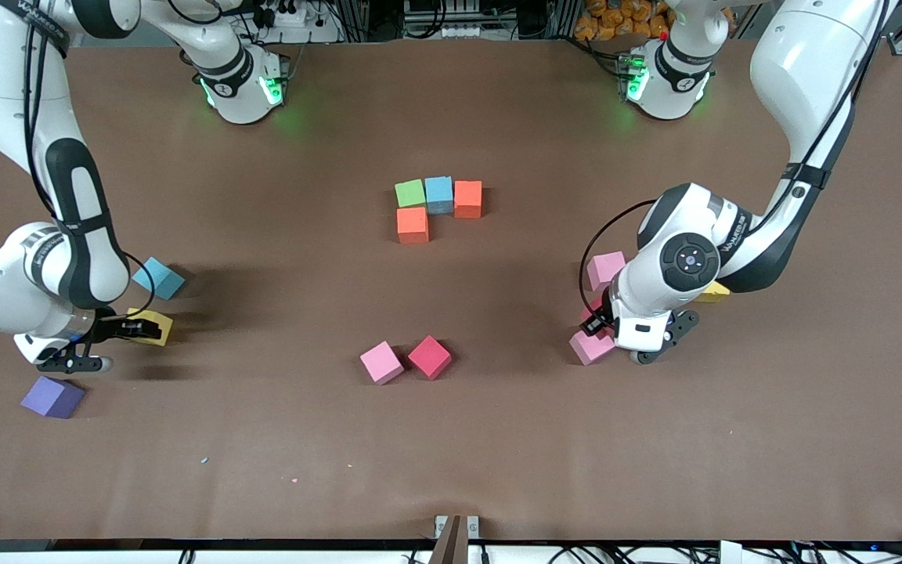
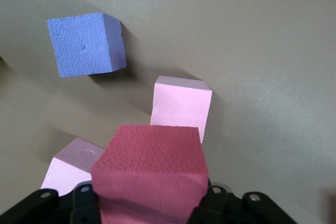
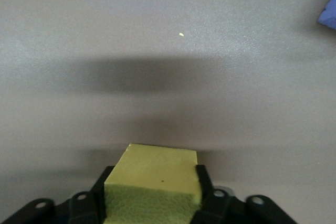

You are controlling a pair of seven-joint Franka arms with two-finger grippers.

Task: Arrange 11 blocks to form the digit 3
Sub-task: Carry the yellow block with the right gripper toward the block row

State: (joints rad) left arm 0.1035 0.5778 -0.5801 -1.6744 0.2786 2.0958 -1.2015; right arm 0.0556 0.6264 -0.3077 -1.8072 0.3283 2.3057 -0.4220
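I see the left gripper (image 1: 604, 325) toward the left arm's end of the surface (image 1: 498, 454), its fingers clamped on a dark red cube (image 2: 152, 171), over two pink cubes (image 1: 605, 270) (image 1: 590, 346). The left wrist view also shows a blue-violet cube (image 2: 86, 44) close by. A yellow corner (image 1: 713, 294) peeks out under that arm.

The right gripper (image 1: 134, 329) is low at the right arm's end, and its fingers press both sides of a yellow cube (image 1: 152, 325). I cannot tell whether that cube is off the surface. On the front view's dial, a light blue cube (image 1: 158, 278) lies at 12 o'clock from the yellow cube and a purple cube (image 1: 52, 397) at about 8 o'clock.

The digit 3 is only begun, mid-surface. Its green cube (image 1: 410, 193), blue cube (image 1: 439, 194) and orange cube (image 1: 468, 198) touch in a row running toward 3 o'clock. A second orange block (image 1: 413, 225) sits at 6 o'clock of the green cube.

Toward 6 o'clock of that group, well apart, a loose pink block (image 1: 381, 363) and a bright red block (image 1: 430, 357) sit side by side.
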